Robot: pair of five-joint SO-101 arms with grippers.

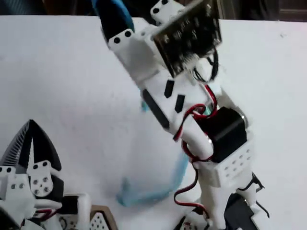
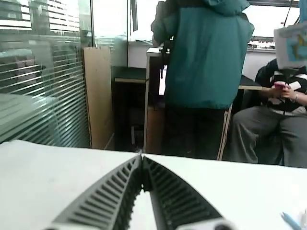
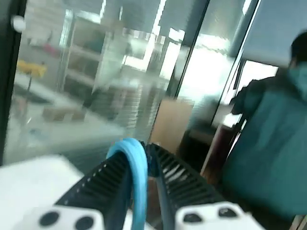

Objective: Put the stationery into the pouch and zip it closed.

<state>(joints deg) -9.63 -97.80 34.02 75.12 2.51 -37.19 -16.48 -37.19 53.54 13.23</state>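
Observation:
A clear pouch with blue trim [image 1: 146, 196] lies flat on the white table [image 1: 62, 72], partly hidden beneath the right arm. The right arm stretches over it toward the table's far edge. There my right gripper [image 1: 114, 15] [image 3: 144, 147] is raised off the table and shut on a curved blue strip [image 3: 136, 187], which loops up between its black ribbed fingers. I cannot tell what the strip belongs to. My left gripper [image 1: 31, 123] [image 2: 142, 157] rests low at the near left, shut with nothing in it. Part of the pouch's blue trim lies on the table off to its side.
The right arm's white links and red wires [image 1: 192, 143] cross the middle of the table. The left arm's base [image 1: 33, 196] fills the near left corner. Beyond the far edge are glass partitions and people who touch nothing on the table.

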